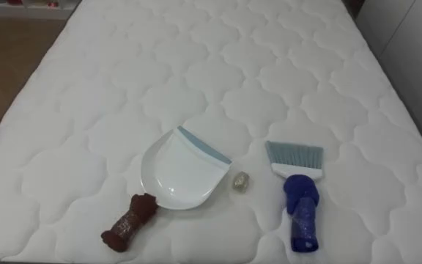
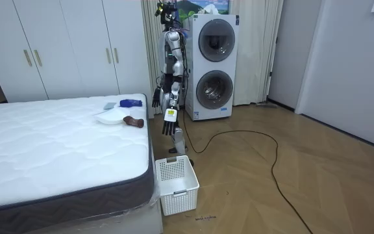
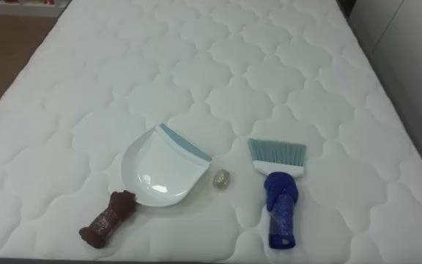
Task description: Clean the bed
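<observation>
We judge the white plastic dustpan (image 1: 176,172) and blue-handled brush (image 1: 300,192), flanking 1 crumpled scrap (image 1: 240,181) on the white quilted mattress (image 1: 196,66), light, stiff, best taken by their handles; left hand (image 2: 167,125) and right hand (image 2: 156,99) hang bedside, both open.

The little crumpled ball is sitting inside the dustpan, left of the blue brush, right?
No. The ball lies on the mattress beside the dustpan, not inside it, left of the blue brush; the left eye view shows it.
</observation>
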